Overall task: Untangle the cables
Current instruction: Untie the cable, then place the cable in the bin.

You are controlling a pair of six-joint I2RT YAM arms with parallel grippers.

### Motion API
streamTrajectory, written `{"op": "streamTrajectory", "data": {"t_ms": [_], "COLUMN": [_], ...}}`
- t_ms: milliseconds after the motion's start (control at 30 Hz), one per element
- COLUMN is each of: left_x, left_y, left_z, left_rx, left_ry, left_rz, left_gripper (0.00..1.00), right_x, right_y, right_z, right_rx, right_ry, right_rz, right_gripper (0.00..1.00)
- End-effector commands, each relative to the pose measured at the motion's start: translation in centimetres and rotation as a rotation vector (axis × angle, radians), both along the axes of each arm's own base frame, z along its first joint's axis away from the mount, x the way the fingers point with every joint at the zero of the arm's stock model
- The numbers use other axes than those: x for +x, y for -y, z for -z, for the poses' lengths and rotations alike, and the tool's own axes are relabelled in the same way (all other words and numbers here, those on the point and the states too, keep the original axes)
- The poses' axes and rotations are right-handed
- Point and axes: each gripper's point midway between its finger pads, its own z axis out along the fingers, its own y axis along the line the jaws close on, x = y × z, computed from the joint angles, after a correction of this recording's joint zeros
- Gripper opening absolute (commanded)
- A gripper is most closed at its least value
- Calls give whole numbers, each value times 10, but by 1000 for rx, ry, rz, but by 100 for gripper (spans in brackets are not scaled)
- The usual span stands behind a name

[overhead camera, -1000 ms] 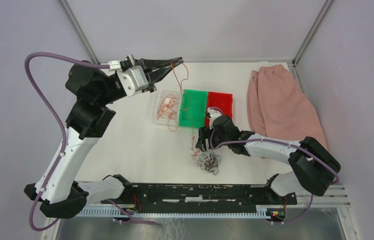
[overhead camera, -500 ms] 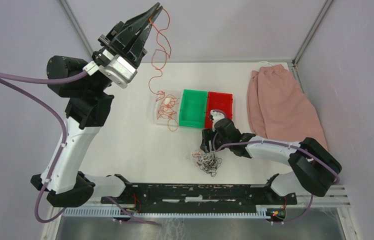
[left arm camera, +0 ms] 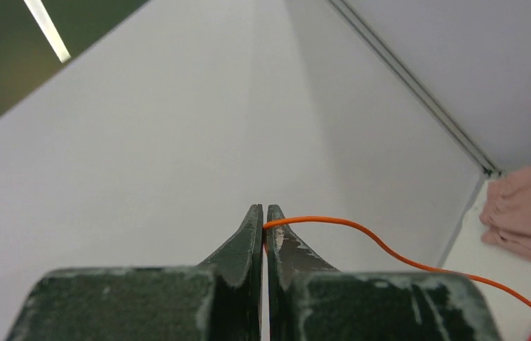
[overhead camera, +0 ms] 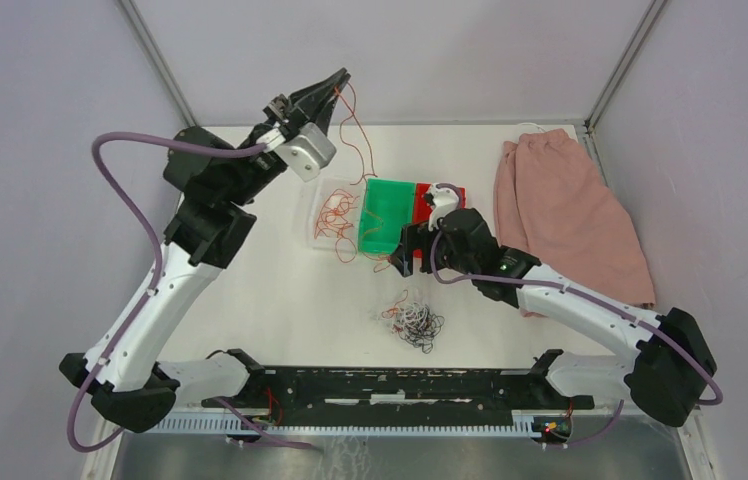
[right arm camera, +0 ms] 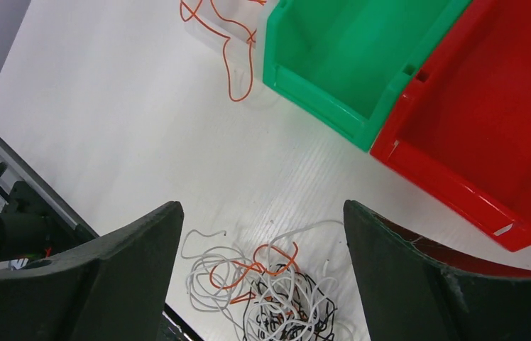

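Left end effector (left arm camera: 264, 211) clamped on orange wire (left arm camera: 334, 219), hung above green bin (overhead camera: 385, 215). Right end effector (right arm camera: 259, 217) apart, empty. Few orange wires (overhead camera: 335, 210) sorted beside bin; cable clump (overhead camera: 415, 322) near bin still tangled, so approx. most work left.

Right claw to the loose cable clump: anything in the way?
Nothing visible. The right claw is open, and only bare table lies between it and the cable clump. The green bin and red bin sit on the claw's other side, off that path.

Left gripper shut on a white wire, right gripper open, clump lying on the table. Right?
No: the wire in the left gripper is orange, not white; the left wrist view shows it. Right gripper open, clump on the table, as said.
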Motion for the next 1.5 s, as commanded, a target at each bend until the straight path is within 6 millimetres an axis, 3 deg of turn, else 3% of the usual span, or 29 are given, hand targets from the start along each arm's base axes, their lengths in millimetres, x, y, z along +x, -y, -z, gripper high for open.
{"op": "streamTrajectory", "data": {"t_ms": [0,300,567,700,1033,1300,1467], "left_x": [18,77,143,166,190,180,180], "left_y": [-13,-20,-53,-58,-51,-50,-53], "left_z": [23,101,150,181,242,318,350], "left_rx": [22,93,105,136,221,367,417], "left_ry": [-29,-204,-321,-374,-460,-636,-713], "left_rz": [-128,-306,-431,-438,-418,-385,-397], "left_gripper": [3,3,3,3,3,3,3], "right_x": [7,12,11,9,7,9,10], "right_y": [3,7,15,18,21,21,24], "right_z": [-24,-19,-7,-3,-2,-6,-6], "right_rx": [-4,-22,-47,-54,-58,-48,-49], "right_ry": [52,52,38,33,32,32,28], "right_rz": [16,51,78,82,83,83,92], "right_gripper": [90,91,91,91,90,90,90]}}
